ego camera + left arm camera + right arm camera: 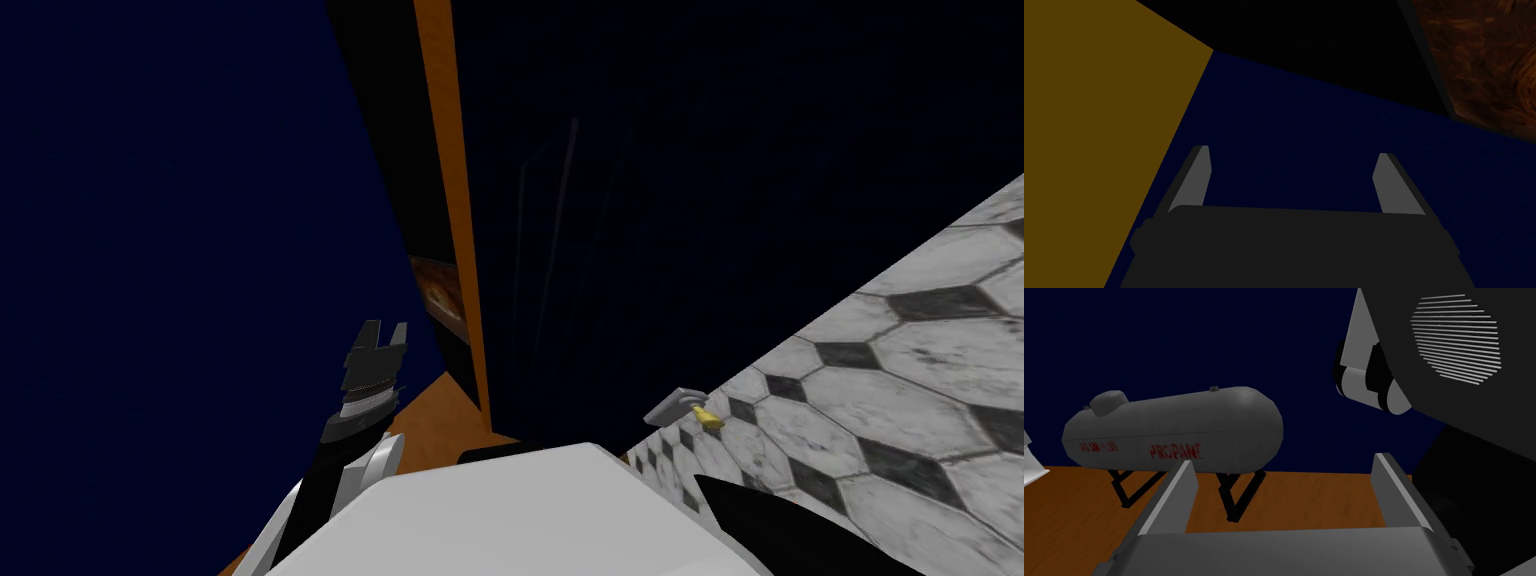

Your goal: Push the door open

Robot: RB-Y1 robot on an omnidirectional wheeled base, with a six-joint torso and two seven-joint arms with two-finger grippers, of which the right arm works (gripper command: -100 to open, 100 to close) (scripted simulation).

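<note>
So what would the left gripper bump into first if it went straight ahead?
The left gripper would probably meet the dark blue surface facing its open fingers; distance unclear.

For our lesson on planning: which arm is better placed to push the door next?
Left, probably: the left gripper is raised ahead near the door's orange edge, while the right gripper faces a propane tank.

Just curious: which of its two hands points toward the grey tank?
The right hand: the grey propane tank stands ahead of it; the left hand faces a dark blue surface.
</note>
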